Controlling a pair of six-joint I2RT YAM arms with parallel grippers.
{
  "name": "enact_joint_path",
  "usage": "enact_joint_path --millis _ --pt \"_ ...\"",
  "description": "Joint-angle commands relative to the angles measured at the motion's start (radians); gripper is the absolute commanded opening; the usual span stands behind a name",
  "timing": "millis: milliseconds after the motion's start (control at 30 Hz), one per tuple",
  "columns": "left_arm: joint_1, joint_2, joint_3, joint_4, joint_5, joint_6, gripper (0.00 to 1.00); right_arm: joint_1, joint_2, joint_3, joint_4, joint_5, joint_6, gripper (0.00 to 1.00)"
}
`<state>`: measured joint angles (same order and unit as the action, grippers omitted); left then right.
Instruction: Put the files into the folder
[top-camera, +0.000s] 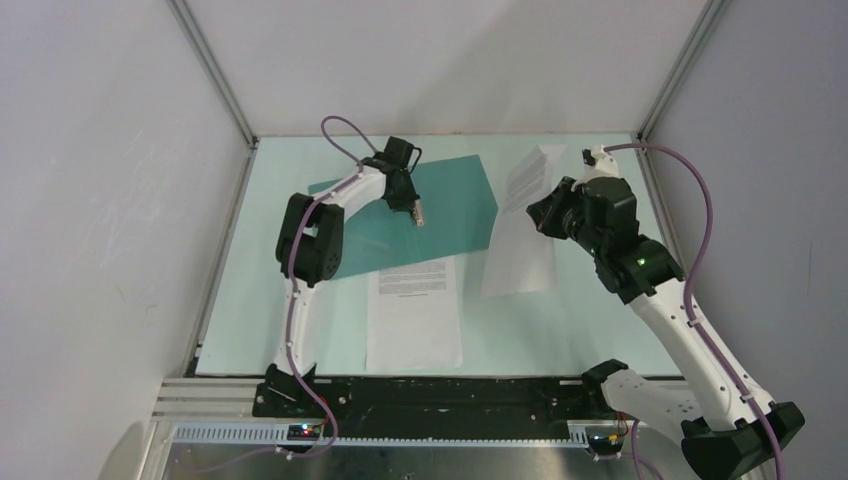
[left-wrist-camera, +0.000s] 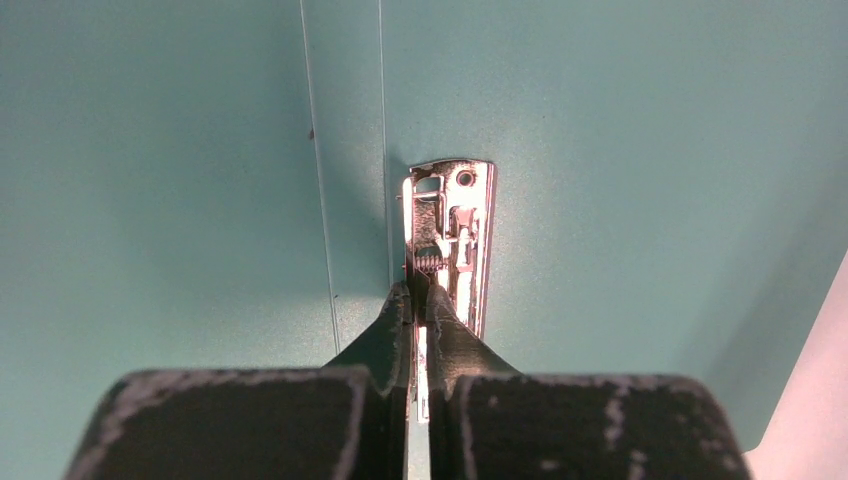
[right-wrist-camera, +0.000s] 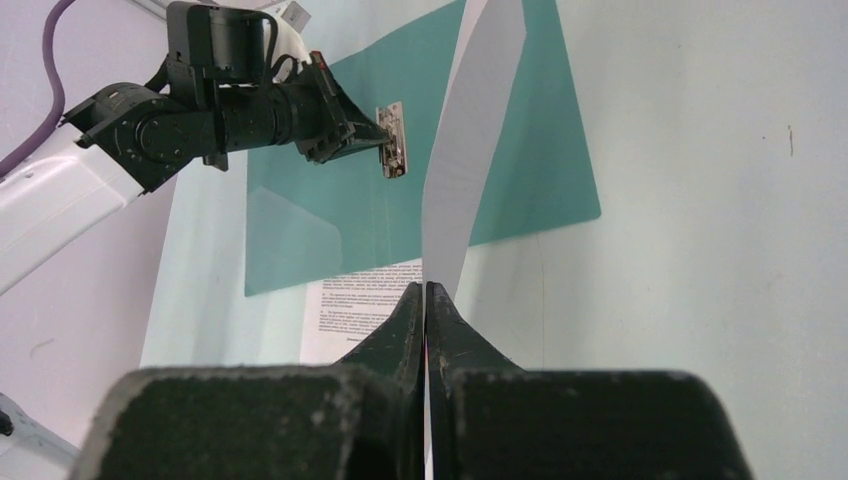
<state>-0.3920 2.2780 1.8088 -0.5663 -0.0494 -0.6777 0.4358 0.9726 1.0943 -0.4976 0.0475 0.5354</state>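
Folder (top view): folder (top-camera: 460, 200) lies open and flat on the bench (top-camera: 560, 330), far-left of centre. The clip (top-camera: 419, 214) sits near its middle, long axis roughly near-to-far.
Left arm (top view): left arm (top-camera: 310, 235) reaches over the folder with the wrist bent down, left jaws right at the clip.
Held sheet (top view): held sheet (top-camera: 520, 260) is raised just right of the folder, long axis near-to-far. The right arm (top-camera: 640, 265) is folded at the elbow, right jaws on the sheet's right edge.
Flat sheet (top view): flat sheet (top-camera: 413, 330) lies on the bench, on the near side of the folder. Its far edge meets the folder's near edge; can't tell which is on top.
Clip (left wrist): dead ahead, long axis in line with the fingers. Left jaws are pressed together, pinching the thin metal at its near end.
Held sheet (right wrist): right jaws are pressed together on the sheet's edge. The sheet stands edge-on and bows up and away.
Key relation (right wrist): the clip lies ahead and to the left of the held sheet, with bare folder between them.
Next move (judgement): the sheet goes left across the folder toward the clip. This only works if the left arm holds the clip up. The floppy sheet could sag or catch on the folder edge.
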Motion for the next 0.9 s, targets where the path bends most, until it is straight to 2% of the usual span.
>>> enact_joint_path --millis 0,233,467,867 --pt "-0.039 -0.089 0.015 -0.043 -0.012 0.047 0.00 0.004 -0.005 0.070 0.025 0.010 -0.034 0.00" --pt "-0.098 -0.245 -0.094 -0.080 -0.020 0.033 0.00 0.005 -0.021 0.090 0.010 0.022 -0.048 0.00" --pt "-0.198 -0.370 -0.233 -0.079 -0.031 -0.099 0.00 0.006 -0.040 0.099 -0.015 0.029 -0.052 0.00" --pt "-0.405 -0.369 -0.257 -0.076 -0.077 -0.246 0.00 0.004 -0.082 0.100 -0.077 0.049 -0.052 0.00"
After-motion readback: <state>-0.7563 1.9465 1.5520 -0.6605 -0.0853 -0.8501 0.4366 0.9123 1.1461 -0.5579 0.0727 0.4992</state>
